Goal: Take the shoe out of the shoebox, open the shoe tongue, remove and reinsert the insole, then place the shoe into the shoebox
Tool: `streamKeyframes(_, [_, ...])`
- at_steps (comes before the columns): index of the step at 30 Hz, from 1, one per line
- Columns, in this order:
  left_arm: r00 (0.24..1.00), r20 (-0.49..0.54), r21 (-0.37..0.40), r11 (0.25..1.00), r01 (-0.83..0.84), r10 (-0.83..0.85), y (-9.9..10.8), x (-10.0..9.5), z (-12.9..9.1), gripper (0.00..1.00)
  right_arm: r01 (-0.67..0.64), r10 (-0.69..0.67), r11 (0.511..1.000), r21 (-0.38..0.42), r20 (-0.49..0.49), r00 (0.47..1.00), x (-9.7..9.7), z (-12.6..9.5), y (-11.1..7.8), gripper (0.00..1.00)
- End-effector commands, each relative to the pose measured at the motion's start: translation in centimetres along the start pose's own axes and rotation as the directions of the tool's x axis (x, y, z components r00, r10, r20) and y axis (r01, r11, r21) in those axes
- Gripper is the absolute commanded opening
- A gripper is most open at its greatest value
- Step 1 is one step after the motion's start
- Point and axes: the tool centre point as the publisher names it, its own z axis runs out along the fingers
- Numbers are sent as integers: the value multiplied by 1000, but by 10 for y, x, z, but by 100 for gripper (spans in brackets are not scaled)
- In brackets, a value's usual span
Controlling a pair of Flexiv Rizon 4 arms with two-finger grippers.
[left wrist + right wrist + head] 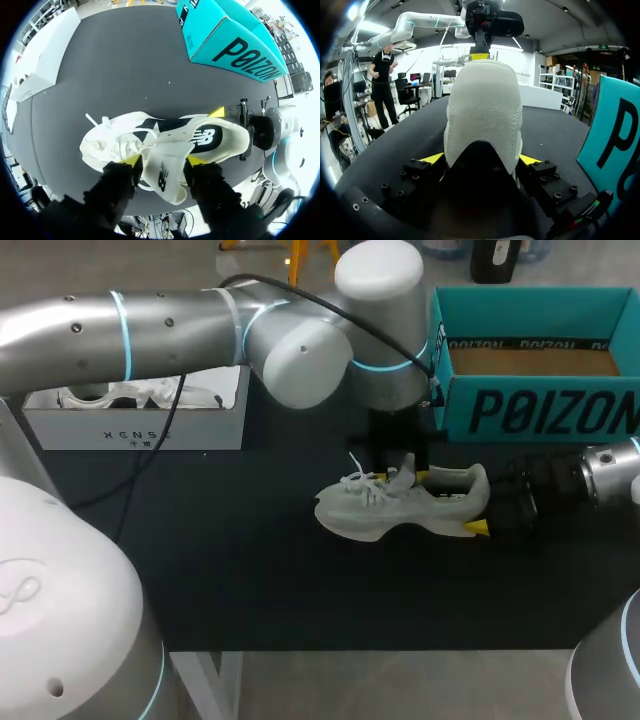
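Tongue-opening is our step: the shoe (400, 505) lies on the tabletop (250, 570) near the teal shoebox (535, 410), right jaws clamped on its heel (484, 115), left jaws closing on the tongue (162, 170). Next, we judge, lift it clear of the insole (202, 136).

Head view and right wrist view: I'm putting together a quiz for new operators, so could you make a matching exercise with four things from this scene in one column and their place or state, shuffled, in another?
Column A
1. white shoe
2. teal shoebox
3. white box
4. right gripper

Column B
a. open, brown bottom bare, at the far right
b. shut on the shoe's heel
c. at the far left, white things inside
d. sole down on the black table, near the middle

Pairs: 1-d, 2-a, 3-c, 4-b
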Motion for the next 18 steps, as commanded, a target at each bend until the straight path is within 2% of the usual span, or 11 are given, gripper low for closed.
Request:
streamKeyframes(1, [1000, 4, 20, 1000, -8, 8, 5, 0, -8, 0, 0, 0, 1000, 3, 2, 1000, 0, 2, -1, 0])
streamKeyframes(6, [1000, 12, 28, 1000, -2, 2, 8, -6, -15, 0, 0, 0, 1000, 3, 2, 1000, 0, 2, -1, 0])
streamKeyframes(12, [999, 24, 25, 999, 42, -43, 10, -31, -15, 0, 0, 0, 1000, 3, 2, 1000, 0, 2, -1, 0])
streamKeyframes(18, [997, 24, 16, 997, 73, -74, 9, -47, -10, 0, 0, 0, 1000, 3, 2, 1000, 0, 2, -1, 0])
